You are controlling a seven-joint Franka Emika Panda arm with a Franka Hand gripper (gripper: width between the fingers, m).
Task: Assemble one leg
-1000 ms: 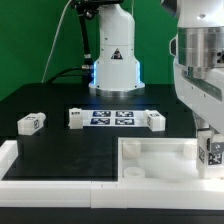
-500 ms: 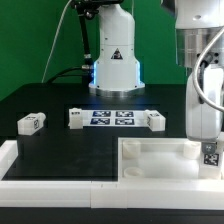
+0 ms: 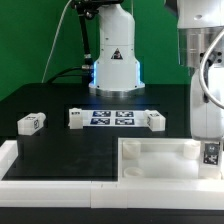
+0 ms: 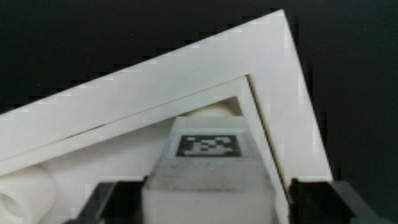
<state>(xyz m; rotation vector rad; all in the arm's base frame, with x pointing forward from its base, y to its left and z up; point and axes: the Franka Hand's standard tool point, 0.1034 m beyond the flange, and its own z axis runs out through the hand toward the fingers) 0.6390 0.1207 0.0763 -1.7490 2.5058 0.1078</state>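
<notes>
This is a robotics laboratory. A plain green cloth backdrop [image 3: 30, 40] hangs behind a matte black table [image 3: 50, 100]. The white robot base [image 3: 115, 55] carries cables, and the thin flat white marker board [image 3: 112, 118] with printed square tags lies on the table.

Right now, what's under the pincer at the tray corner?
A leg, tags on its sides, sits between the pincer fingers, over the white tray corner. The pincer and the leg itself hide whether its lower end is in a socket.
</notes>
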